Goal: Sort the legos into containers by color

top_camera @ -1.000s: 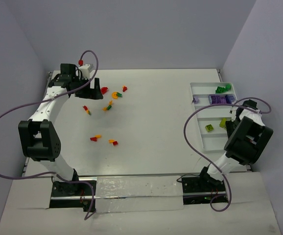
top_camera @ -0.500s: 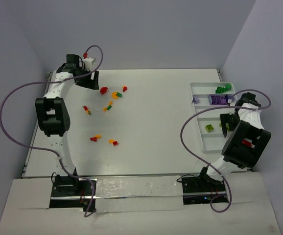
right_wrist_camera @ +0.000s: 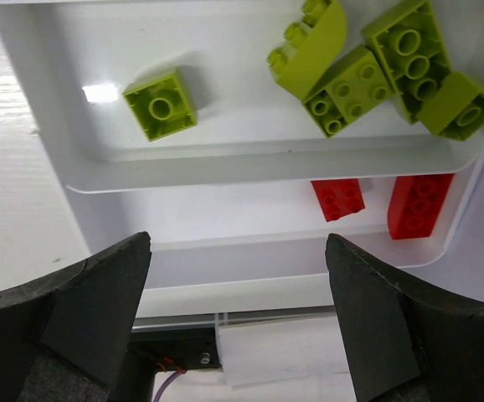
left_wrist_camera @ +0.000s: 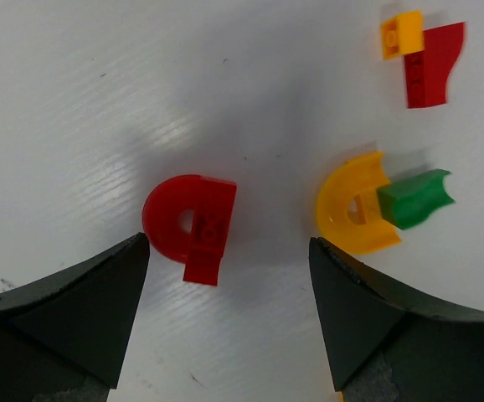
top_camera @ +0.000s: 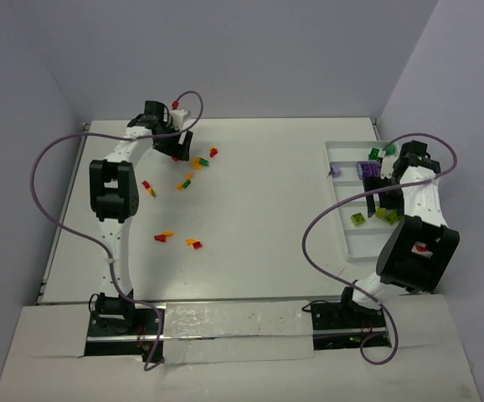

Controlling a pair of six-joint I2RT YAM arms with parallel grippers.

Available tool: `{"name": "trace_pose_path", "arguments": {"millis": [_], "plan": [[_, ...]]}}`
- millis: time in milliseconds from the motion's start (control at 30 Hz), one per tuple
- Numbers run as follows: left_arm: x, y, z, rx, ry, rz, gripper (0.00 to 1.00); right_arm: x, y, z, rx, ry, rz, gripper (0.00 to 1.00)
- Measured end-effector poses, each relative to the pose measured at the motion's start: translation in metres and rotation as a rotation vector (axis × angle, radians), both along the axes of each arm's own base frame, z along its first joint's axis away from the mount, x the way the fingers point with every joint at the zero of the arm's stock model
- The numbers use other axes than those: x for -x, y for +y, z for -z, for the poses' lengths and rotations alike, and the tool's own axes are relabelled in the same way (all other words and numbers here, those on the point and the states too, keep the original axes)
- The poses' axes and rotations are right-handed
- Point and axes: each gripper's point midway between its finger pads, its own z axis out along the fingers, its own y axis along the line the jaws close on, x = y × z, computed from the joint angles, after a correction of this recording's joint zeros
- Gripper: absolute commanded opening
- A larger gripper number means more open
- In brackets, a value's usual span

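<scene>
My left gripper (top_camera: 175, 148) is open, low over the far-left part of the table. In the left wrist view its jaws (left_wrist_camera: 228, 243) stand on either side of a red arch lego (left_wrist_camera: 190, 228), not touching it. An orange arch (left_wrist_camera: 355, 213) with a green piece (left_wrist_camera: 415, 197) lies to the right. My right gripper (top_camera: 383, 194) is open and empty over the white tray (top_camera: 347, 149). In the right wrist view (right_wrist_camera: 238, 239) it hangs above compartments holding lime bricks (right_wrist_camera: 359, 88) and red bricks (right_wrist_camera: 420, 203).
Loose red, orange and green legos lie scattered at left centre (top_camera: 183, 182), (top_camera: 148, 188), (top_camera: 163, 237), (top_camera: 194, 243). An orange-and-red piece (left_wrist_camera: 422, 50) lies further on. The tray also holds green (top_camera: 374, 152) and purple (top_camera: 368, 170) bricks. Walls close the back and right.
My left gripper has swung right and now sits over the red arch lego. My right arm has shifted toward the far end of the tray, with its gripper above the lime compartment.
</scene>
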Motion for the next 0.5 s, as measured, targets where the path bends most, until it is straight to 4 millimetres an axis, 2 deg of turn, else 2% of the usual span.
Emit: {"name": "trace_pose_path", "arguments": {"millis": [100, 500], "plan": [[-0.008, 0.002, 0.016, -0.024, -0.001, -0.011, 0.8, -0.002, 0.007, -0.002, -0.018, -0.001, -0.006, 0.92], [-0.021, 0.007, 0.019, -0.074, -0.074, -0.033, 0.43, -0.007, 0.025, -0.003, -0.05, -0.004, -0.026, 0.91]]}}
